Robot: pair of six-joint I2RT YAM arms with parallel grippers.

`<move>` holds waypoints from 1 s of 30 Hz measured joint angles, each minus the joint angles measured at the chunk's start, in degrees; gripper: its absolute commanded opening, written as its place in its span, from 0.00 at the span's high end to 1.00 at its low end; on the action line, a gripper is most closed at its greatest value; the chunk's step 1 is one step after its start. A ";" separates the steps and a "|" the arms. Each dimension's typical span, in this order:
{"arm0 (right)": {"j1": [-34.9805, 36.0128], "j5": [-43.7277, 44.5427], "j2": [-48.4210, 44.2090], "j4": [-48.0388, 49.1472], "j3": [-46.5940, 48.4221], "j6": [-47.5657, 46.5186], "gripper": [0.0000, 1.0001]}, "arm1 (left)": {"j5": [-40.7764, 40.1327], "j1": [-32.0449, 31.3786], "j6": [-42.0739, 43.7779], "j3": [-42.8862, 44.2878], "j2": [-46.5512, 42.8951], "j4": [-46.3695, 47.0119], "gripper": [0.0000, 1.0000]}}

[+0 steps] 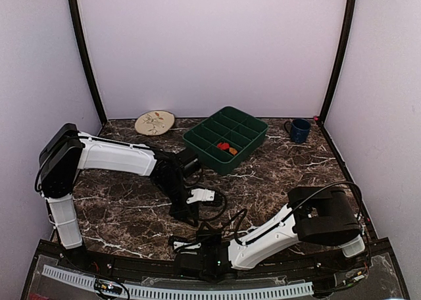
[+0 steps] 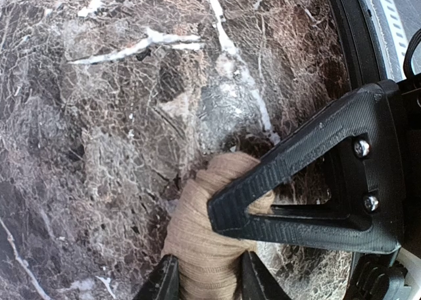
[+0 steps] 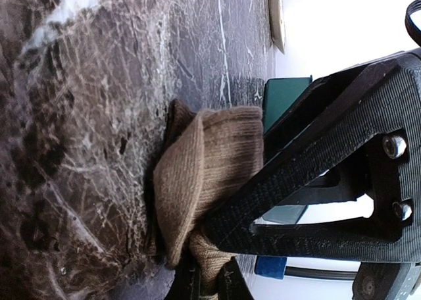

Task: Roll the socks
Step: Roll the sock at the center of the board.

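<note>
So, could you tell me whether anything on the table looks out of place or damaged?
Nothing stands out. The tan sock is bunched, held by the right gripper as the left gripper closes on it; the plate, green tray and mug look intact at the back.

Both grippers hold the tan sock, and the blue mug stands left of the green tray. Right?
No. The top view shows the blue mug right of the green tray, not left. Only the right gripper holds the tan sock; the left gripper is still closing on it.
</note>
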 measured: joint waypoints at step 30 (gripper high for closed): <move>0.13 -0.02 0.00 -7.74 1.05 8.72 0.95 | 6.05 -0.28 -3.89 0.02 2.84 -0.24 1.00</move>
